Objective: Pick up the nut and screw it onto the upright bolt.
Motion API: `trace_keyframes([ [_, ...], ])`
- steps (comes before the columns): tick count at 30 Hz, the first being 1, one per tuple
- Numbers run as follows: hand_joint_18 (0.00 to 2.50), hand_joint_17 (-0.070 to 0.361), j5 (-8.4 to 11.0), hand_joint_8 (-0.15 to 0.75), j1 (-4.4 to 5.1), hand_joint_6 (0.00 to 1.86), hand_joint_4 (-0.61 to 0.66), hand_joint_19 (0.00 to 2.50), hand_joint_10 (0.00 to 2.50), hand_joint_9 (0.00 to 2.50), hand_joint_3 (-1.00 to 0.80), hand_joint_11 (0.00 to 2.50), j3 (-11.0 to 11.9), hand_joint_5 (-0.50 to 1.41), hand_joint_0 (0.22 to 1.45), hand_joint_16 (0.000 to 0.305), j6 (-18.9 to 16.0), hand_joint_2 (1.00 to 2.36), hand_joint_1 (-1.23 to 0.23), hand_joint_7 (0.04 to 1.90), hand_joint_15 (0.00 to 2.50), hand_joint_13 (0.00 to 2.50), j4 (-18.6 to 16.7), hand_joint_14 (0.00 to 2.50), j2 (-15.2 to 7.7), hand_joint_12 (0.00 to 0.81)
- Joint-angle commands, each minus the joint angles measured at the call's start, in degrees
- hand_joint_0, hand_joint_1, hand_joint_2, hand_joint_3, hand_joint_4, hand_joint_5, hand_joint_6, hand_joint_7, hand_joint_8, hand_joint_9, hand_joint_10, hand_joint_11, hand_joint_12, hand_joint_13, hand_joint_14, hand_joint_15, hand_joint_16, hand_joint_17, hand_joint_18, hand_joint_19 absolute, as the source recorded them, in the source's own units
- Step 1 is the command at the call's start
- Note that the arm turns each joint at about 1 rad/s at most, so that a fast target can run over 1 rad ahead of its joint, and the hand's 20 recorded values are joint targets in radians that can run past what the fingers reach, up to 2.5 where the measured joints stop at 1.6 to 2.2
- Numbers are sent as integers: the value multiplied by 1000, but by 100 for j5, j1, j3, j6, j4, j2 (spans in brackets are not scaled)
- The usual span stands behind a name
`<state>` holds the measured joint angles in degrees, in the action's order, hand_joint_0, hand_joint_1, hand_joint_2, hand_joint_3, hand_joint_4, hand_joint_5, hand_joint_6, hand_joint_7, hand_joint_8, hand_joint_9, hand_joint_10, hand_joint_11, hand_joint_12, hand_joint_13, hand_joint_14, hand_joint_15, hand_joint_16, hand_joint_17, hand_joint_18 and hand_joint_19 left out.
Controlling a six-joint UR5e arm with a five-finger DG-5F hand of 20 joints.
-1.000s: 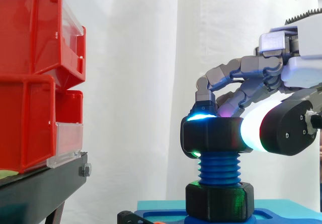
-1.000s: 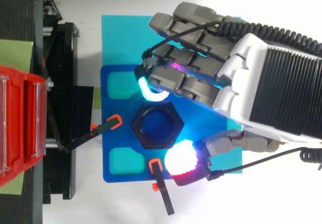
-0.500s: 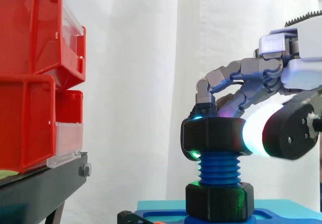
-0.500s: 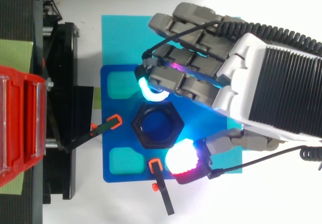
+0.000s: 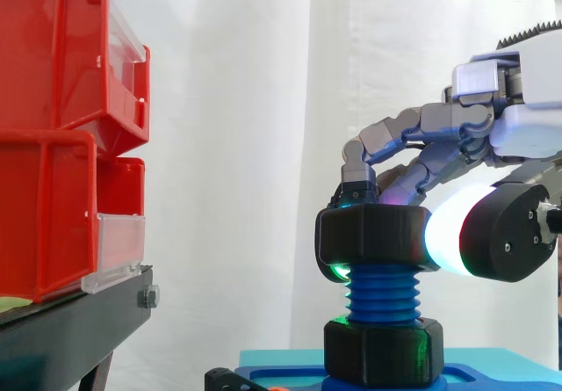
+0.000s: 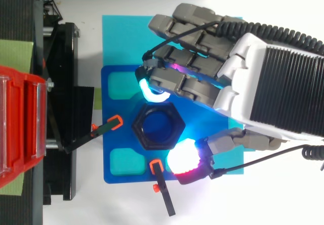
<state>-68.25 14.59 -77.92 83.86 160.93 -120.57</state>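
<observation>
— How many nuts are there?
— Two black nuts (image 5: 373, 237), lower centre of the side view. One sits atop the single upright blue bolt (image 5: 383, 296), with bare threads below it down to the other black nut.
— And the hand (image 6: 268, 83)?
— It enters from the right and is curled round the upper nut, a white-glowing thumb pad (image 6: 181, 158) opposite a cyan fingertip (image 6: 144, 88).
— Anything else?
— Two red bins (image 5: 53, 57) are stacked at the upper left. From above, two orange-tipped clamps (image 6: 104, 129) sit at the blue plate's (image 6: 114, 108) edges.
</observation>
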Motion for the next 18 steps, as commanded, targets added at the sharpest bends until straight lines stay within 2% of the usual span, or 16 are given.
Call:
trace_keyframes([
  [1, 473, 108, -22, 327, 0, 520, 309, 43, 6, 568, -500, 94, -4, -158, 520, 48, 7, 1000, -568, 1328, 0, 510, 9, 0, -2, 377],
  [3, 471, 109, -39, 325, 0, 500, 309, 48, 3, 564, -500, 75, 5, -154, 512, 48, -1, 1000, -562, 1335, 0, 508, 18, 0, 7, 378],
  [7, 456, 114, -57, 327, -35, 503, 328, 41, 3, 553, -500, 85, 5, -175, 489, 51, -1, 1000, -526, 1164, 0, 495, 53, 0, 7, 387],
  [15, 439, 123, -294, 325, -123, 504, 312, 29, 0, 516, -500, 38, 13, -205, 459, 55, -1, 1000, -461, 973, 0, 462, 123, 0, 7, 405],
  [18, 430, 125, -320, 325, -150, 503, 298, 30, 0, 506, -500, 16, 57, -213, 454, 56, -1, 1000, -452, 914, 0, 444, 132, 0, 7, 407],
])
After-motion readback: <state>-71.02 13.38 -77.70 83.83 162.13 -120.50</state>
